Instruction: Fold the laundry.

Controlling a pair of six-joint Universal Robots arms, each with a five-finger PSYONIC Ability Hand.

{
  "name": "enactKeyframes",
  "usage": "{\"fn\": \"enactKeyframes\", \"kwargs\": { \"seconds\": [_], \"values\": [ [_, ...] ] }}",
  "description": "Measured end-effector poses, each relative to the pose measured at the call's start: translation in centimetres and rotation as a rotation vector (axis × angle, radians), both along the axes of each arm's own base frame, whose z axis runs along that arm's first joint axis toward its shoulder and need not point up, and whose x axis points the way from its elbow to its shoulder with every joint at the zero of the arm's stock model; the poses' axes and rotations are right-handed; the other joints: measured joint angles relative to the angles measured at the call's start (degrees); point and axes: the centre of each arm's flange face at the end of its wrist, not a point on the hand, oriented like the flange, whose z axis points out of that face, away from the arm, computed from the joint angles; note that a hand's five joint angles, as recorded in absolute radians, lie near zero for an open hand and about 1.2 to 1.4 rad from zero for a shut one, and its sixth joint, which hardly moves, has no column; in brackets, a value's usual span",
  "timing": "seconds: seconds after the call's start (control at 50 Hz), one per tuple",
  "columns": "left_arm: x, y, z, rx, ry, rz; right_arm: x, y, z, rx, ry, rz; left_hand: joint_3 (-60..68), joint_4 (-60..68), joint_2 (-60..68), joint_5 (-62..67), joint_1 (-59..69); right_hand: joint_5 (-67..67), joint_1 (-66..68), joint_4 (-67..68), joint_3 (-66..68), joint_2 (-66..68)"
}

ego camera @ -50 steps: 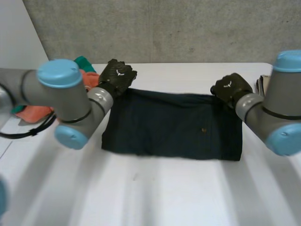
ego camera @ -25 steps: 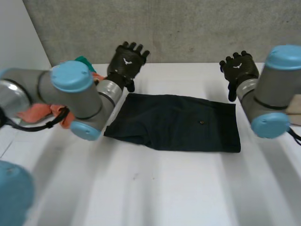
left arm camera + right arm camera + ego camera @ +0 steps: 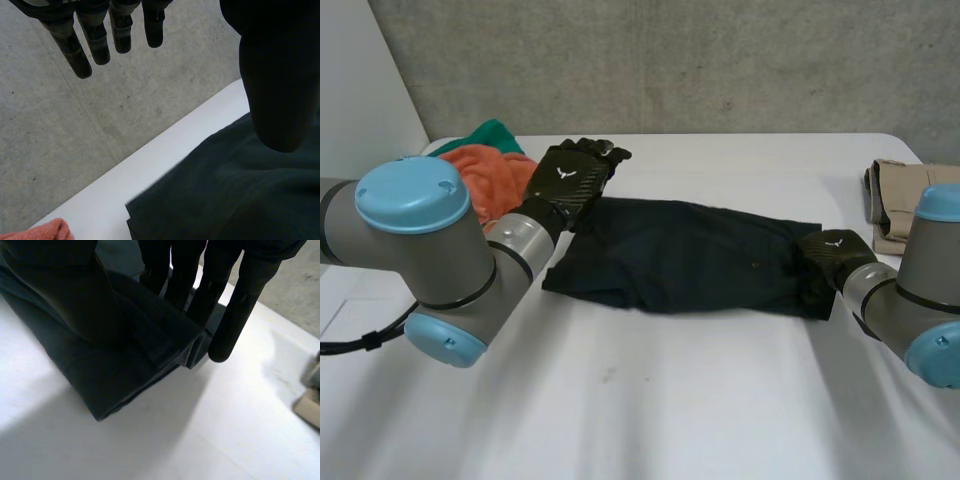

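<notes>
A dark green folded garment (image 3: 690,255) lies across the middle of the white table (image 3: 700,400). My left hand (image 3: 570,180) hovers over its far left corner with straight fingers (image 3: 95,40) and nothing in it; the dark garment (image 3: 240,200) lies below its thumb. My right hand (image 3: 832,252) sits at the garment's right edge. There the fingers (image 3: 240,305) reach behind the bunched cloth (image 3: 115,375) and the thumb presses on its front, pinching the edge.
An orange cloth (image 3: 490,170) and a green cloth (image 3: 485,135) lie heaped at the table's far left, next to my left hand. A beige folded garment (image 3: 910,200) rests at the far right edge. A grey wall (image 3: 720,60) stands behind the table.
Only the right hand has come down from the far edge. The left one now hangs open over the far left corner. The right one dropped to the right edge and closed on the cloth, bunching it.
</notes>
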Motion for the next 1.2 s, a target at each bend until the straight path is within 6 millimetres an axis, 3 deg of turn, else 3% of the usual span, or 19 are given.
{"fn": "enactKeyframes", "kwargs": {
  "seconds": [0.1,0.14,0.22,0.24,0.32,0.38,0.46,0.48,0.56,0.6,0.64,0.66,0.68,0.72,0.8,0.92,0.96,1.06,1.2],
  "values": [
    [0.2,0.3,0.5,-0.008,0.002,-0.001,-1.3,-0.6,1.7,-0.089,0.046,-0.02,0.0,0.0,0.0,0.0,0.0,3.08,0.56,4.54,2.77,1.53],
    [0.3,0.6,1.0,-0.016,0.006,-0.001,-2.7,-1.0,3.7,-0.163,0.1,-0.037,0.0,0.0,0.0,0.0,0.0,3.09,0.59,4.62,2.77,1.53],
    [0.5,0.8,1.6,-0.025,0.012,0.0,-4.1,-1.2,5.5,-0.229,0.182,-0.047,0.0,0.0,0.0,0.0,0.0,3.89,2.0,4.63,2.77,1.53],
    [0.8,1.1,2.1,-0.032,0.016,0.003,-4.9,-1.5,6.7,-0.281,0.283,-0.043,0.0,0.0,0.0,0.0,0.0,4.27,2.0,4.65,2.77,1.53],
    [1.1,1.5,2.5,-0.038,0.019,0.006,-4.7,-1.7,7.9,-0.353,0.43,0.003,0.0,0.0,0.0,0.0,0.0,4.27,2.0,4.68,2.77,1.53],
    [1.4,1.7,2.7,-0.038,0.019,0.008,-2.0,-1.0,8.7,-0.426,0.504,0.101,0.0,0.0,0.0,0.0,0.0,4.27,2.0,4.72,2.77,1.53],
    [1.5,1.9,2.8,-0.038,0.019,0.01,4.9,2.1,8.5,-0.539,0.478,0.359,0.0,0.0,0.0,0.0,0.0,5.1,2.0,4.81,3.71,1.53],
    [1.6,1.9,2.8,-0.039,0.02,0.012,7.3,3.7,8.0,-0.565,0.45,0.469,0.0,0.0,0.0,0.0,0.0,5.32,2.0,4.81,3.81,1.53],
    [1.6,1.8,3.0,-0.044,0.023,0.015,12.2,8.1,5.2,-0.568,0.376,0.743,0.0,0.0,0.0,0.0,0.0,1.65,0.22,-1.38,-1.95,-3.27],
    [1.6,1.7,3.2,-0.051,0.026,0.019,13.5,9.7,3.8,-0.545,0.354,0.835,0.0,0.0,0.0,0.0,0.0,-20.24,-20.93,-22.24,-24.06,-25.82],
    [1.5,1.5,3.5,-0.059,0.031,0.021,13.9,10.3,3.1,-0.525,0.345,0.873,0.0,0.0,0.0,0.0,0.0,-27.07,-26.83,-29.13,-29.82,-31.69],
    [1.5,1.4,3.8,-0.068,0.035,0.022,14.1,10.7,2.8,-0.511,0.338,0.889,0.0,0.0,0.0,0.0,0.0,-41.45,-41.3,-44.21,-44.66,-46.35],
    [1.4,1.3,4.1,-0.076,0.04,0.024,14.2,10.9,2.7,-0.499,0.329,0.893,0.0,0.0,0.0,0.0,0.0,-46.01,-45.43,-48.81,-49.52,-50.74],
    [1.2,1.0,4.8,-0.094,0.051,0.025,14.0,10.9,3.3,-0.483,0.3,0.876,0.0,0.0,0.0,0.0,0.0,-48.93,-46.41,-51.57,-52.02,-52.6],
    [0.6,0.0,6.4,-0.134,0.09,0.024,12.5,9.9,6.9,-0.416,0.115,0.741,0.0,0.0,0.0,0.0,0.0,-49.01,-46.41,-52.16,-52.45,-52.6],
    [-1.5,-1.3,7.7,-0.148,0.151,-0.004,8.7,7.5,12.9,-0.256,-0.327,0.459,0.0,0.0,0.0,0.0,0.0,-49.01,-46.41,-52.16,-52.45,-52.6],
    [-2.5,-1.2,7.5,-0.137,0.156,-0.024,7.4,6.7,13.8,-0.226,-0.4,0.392,0.0,0.0,0.0,0.0,0.0,-49.01,-46.41,-52.16,-52.45,-52.6],
    [-6.7,0.1,4.9,-0.061,0.131,-0.112,3.1,3.4,14.2,-0.15,-0.454,0.182,0.0,0.0,0.0,0.0,0.0,-49.01,-46.41,-52.16,-52.45,-52.6],
    [-9.9,1.9,-0.5,0.063,0.044,-0.168,1.6,0.5,11.3,-0.068,-0.37,0.087,0.0,0.0,0.0,0.0,0.0,-49.01,-46.41,-52.16,-52.45,-52.6]
  ]
}}
